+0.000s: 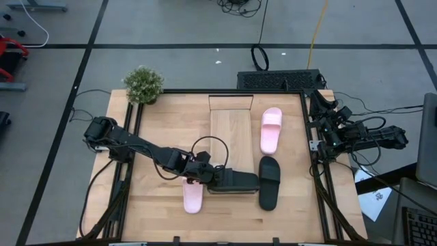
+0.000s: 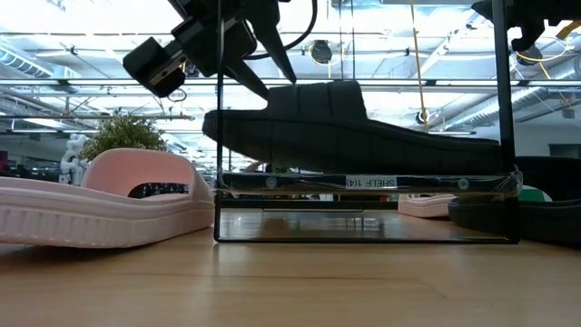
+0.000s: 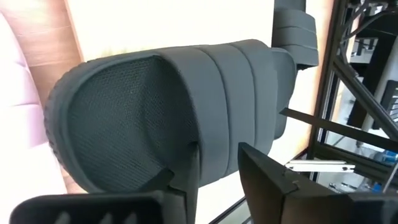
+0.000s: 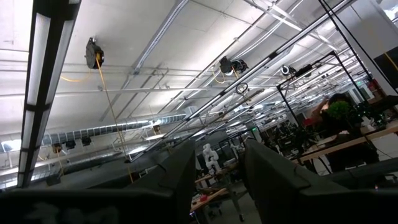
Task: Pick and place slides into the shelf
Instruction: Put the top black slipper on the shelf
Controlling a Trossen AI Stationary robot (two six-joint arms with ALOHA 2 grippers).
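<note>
Four slides counted on the wooden tabletop (image 1: pixel 157 212): two pale pink, two black.

Left gripper (image 1: pixel 213 179) reached out across the table, at the near end of the shelf (image 1: pixel 232 133). Fingers (image 3: pixel 280 186) parted just the thickness of a sole edge and open just above one black slide (image 1: pixel 235 182), not holding it. Fingertips are over the toe end, next to the broad strap. That black slide extends straight ahead of the fingertips, lying crosswise over the shelf's near end. From table height, sole sits right at the shelf's upper level, toe end looking slightly raised; whether resting fully on it or just clear, cannot tell.

Near pink slide (image 1: pixel 193 198) directly beside the gripper, on the tabletop outside the shelf, partly under the wrist. Second black slide (image 1: pixel 269 182) just beyond the heel of the first one, on the far side of the shelf from the gripper, lying lengthwise along it. Far pink slide (image 1: pixel 271 130) farther off on that same side, beside the shelf's middle, well apart from the gripper.

Potted plant (image 1: pixel 143 85) at the back corner behind the left arm.

Right gripper (image 4: pixel 214 180) parked off the table's right edge, pointed up toward the ceiling, fingers apart, nothing between them.
</note>
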